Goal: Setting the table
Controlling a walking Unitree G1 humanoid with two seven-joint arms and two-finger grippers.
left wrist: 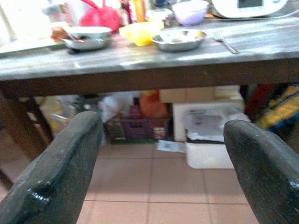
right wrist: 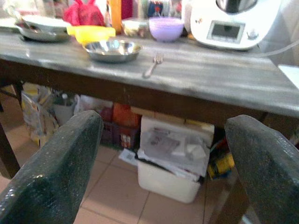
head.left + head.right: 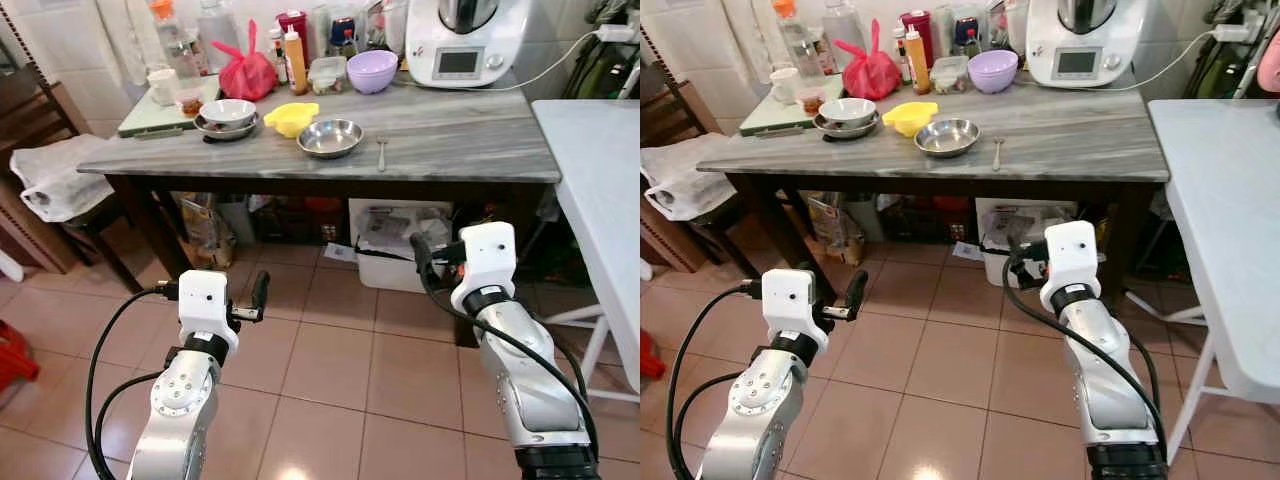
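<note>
Both silver arms are reaching forward at about the same height, elbows bent, wrists levelled toward the grey marble-topped table and stopping short of its front edge, above the tiled floor. The left gripper is pointing under the tabletop, its two black fingers standing wide apart with nothing between them. The right gripper is posing the same way, its fingers spread and gripping nothing, facing the table's edge and a white bin stowed underneath.

On the tabletop, a steel bowl is sitting near the front edge, with a fork lying just beside it on the robot's right. A yellow bowl is sitting just behind and to the left of the steel bowl. Farther left, a white bowl is resting on a steel plate. A lilac bowl is standing toward the back, near a white kitchen machine and a red tied bag. A second, pale table is standing on the robot's right.
</note>
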